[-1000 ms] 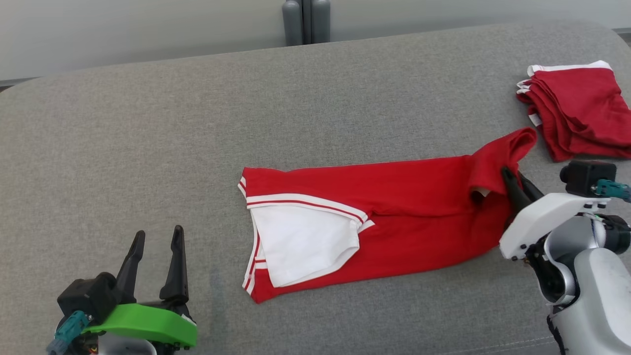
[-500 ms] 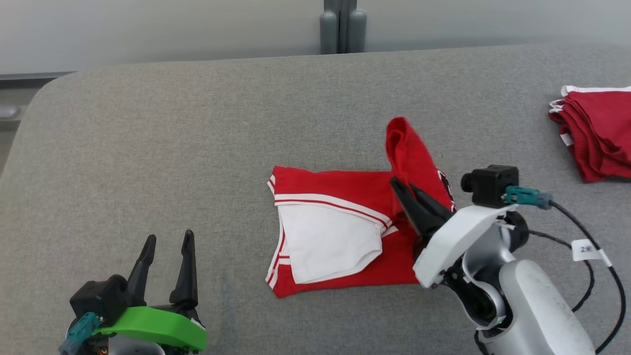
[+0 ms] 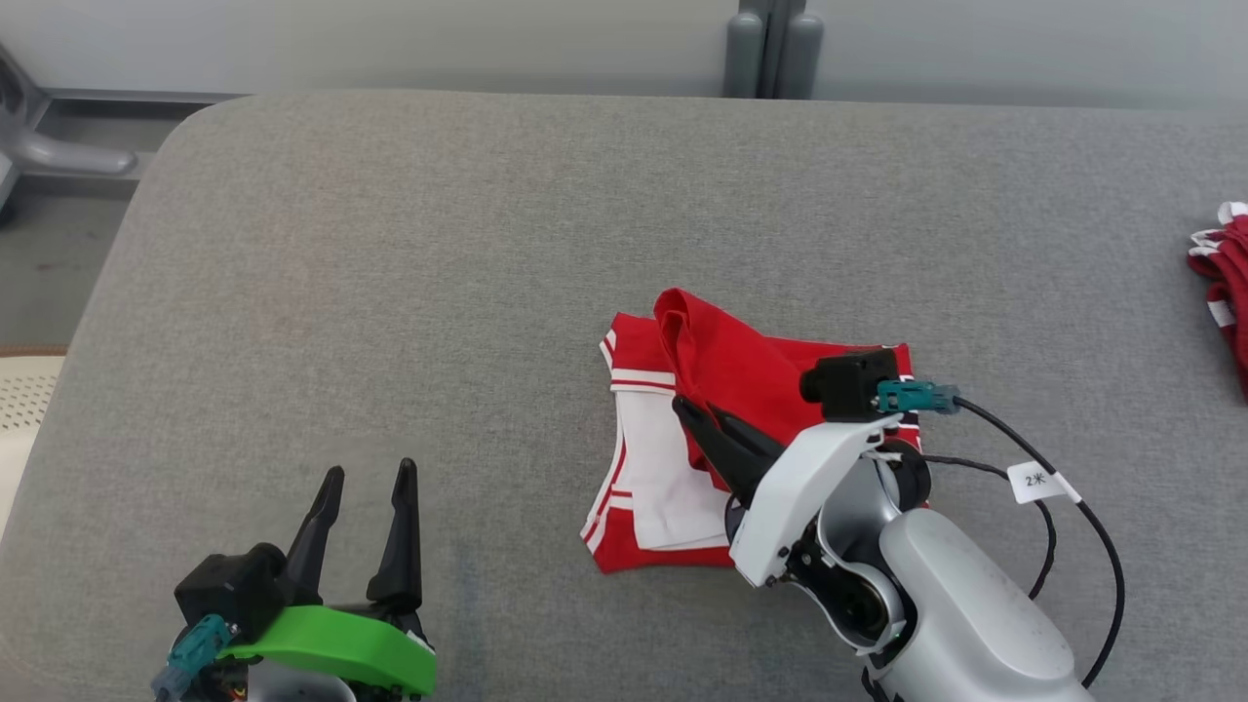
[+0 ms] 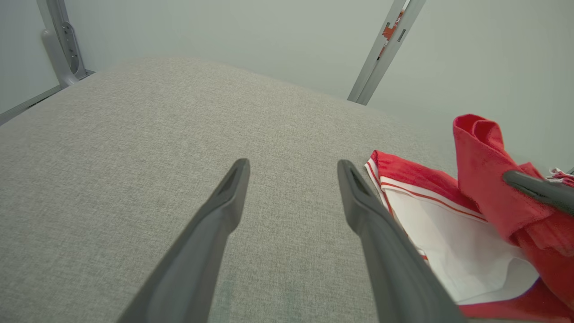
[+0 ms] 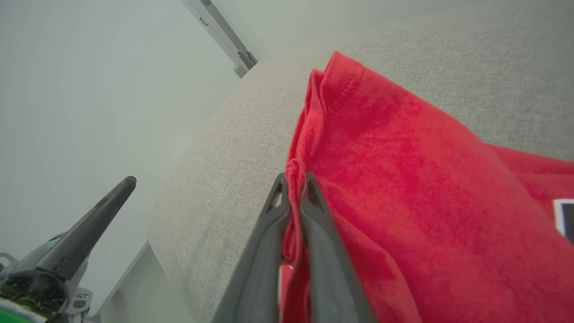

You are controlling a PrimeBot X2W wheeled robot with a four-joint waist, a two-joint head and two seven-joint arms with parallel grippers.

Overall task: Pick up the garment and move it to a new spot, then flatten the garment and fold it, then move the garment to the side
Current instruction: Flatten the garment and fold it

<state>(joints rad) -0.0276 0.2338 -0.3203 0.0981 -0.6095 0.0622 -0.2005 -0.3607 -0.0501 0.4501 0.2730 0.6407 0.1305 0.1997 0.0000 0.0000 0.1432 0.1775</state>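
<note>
Pinching garment (image 3: 741, 363) edge, open cushion (image 3: 390, 292) leftward

Bright, diffuse light falls evenly across all three views. Shadows are faint and soft-edged: a slight one lies on the garment (image 3: 741, 361) beneath the right gripper (image 3: 699, 409). The head view is sharp from edge to edge. Both wrist views bend towards their borders, so the post (image 4: 381, 49) leans. In the right wrist view the red cloth is strongly saturated, its nearest folds a little soft, and the wall (image 5: 80, 80) washes out pale.
</note>
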